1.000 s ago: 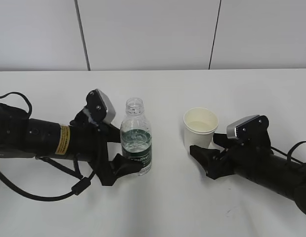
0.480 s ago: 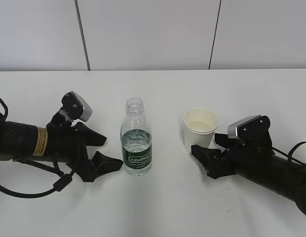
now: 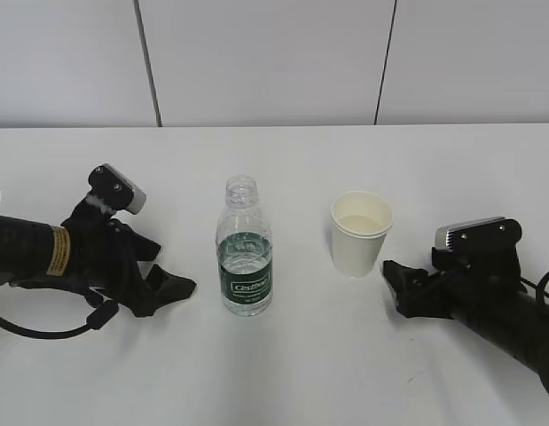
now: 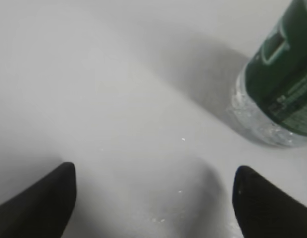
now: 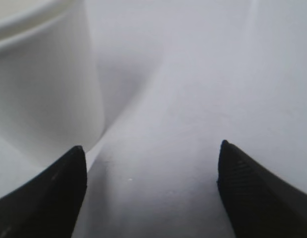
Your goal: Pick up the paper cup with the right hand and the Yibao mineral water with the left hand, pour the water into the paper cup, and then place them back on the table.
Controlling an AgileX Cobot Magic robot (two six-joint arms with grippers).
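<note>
The Yibao mineral water [image 3: 245, 259] and paper cup [image 3: 361, 232] stand mid-frame on the table [image 3: 292, 364]; left claw [image 3: 163, 286] and right claw [image 3: 400, 286] both spread, holding nothing.

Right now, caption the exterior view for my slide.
Both open claws, left and right, rest clear of bottle and cup upright on the table.

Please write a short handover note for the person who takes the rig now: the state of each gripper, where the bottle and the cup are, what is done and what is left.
Left gripper: open, empty, left of the bottle, apart from it.
Right gripper: open, empty, right of the cup, apart from it.
Yibao mineral water: upright on the table, uncapped, water low inside.
Paper cup: upright on the table, right of the bottle, liquid inside.
Done, by appearance: pouring, and both set back.
Left: only retract both arms.
</note>
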